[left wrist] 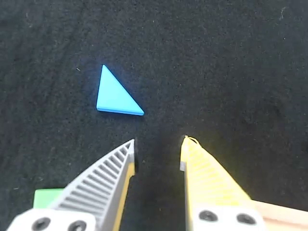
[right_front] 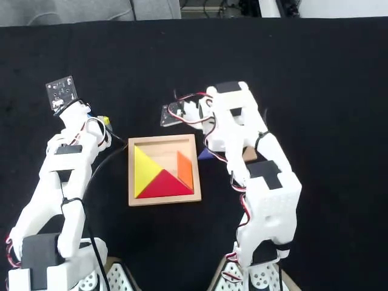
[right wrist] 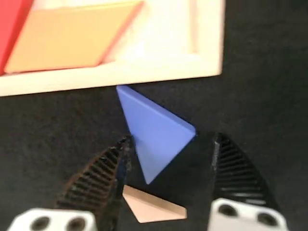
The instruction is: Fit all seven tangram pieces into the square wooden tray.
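Observation:
The square wooden tray [right_front: 163,199] lies mid-table and holds a yellow triangle [right_front: 144,171], a red triangle [right_front: 167,185] and an orange parallelogram [right_front: 185,170]. My right gripper [right wrist: 171,140] is open just off the tray's right rim [right wrist: 120,74], its fingers on either side of a dark blue triangle [right wrist: 154,132] that lies on the cloth. A tan piece [right wrist: 154,207] lies just right of that triangle. My left gripper [left wrist: 159,144] is open left of the tray, above the cloth, with a light blue triangle [left wrist: 115,94] a little ahead of its tips.
A green piece [left wrist: 48,196] shows beside the left gripper's grey finger. A tray corner [left wrist: 284,211] sits by its yellow finger. The black cloth [right_front: 315,91] covers the whole table, with open room at the back and far right.

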`<state>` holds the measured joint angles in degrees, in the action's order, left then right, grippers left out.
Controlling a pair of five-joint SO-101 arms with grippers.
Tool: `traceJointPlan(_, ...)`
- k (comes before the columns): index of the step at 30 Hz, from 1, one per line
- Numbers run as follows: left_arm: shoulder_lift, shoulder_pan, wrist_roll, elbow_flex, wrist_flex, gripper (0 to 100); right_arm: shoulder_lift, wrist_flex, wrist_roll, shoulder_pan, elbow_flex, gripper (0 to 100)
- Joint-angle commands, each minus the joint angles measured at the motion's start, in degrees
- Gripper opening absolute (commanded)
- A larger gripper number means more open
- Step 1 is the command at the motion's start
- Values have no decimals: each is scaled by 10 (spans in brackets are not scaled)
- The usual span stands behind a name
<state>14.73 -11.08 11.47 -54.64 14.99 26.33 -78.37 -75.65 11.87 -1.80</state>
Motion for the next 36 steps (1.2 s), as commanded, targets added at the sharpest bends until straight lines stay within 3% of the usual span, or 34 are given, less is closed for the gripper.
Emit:
traceJointPlan(1, 26, 0, 4, 21, -6, 159, -4, 2, -11, -5, -34, 257)
traceJointPlan(16, 26, 5, 4, 21, -6, 159, -1, 5, -53, 12, -5, 257)
traceJointPlan(36, 25, 5, 4, 21, -7, 159, 51, 0, -47, -5, -42, 254)
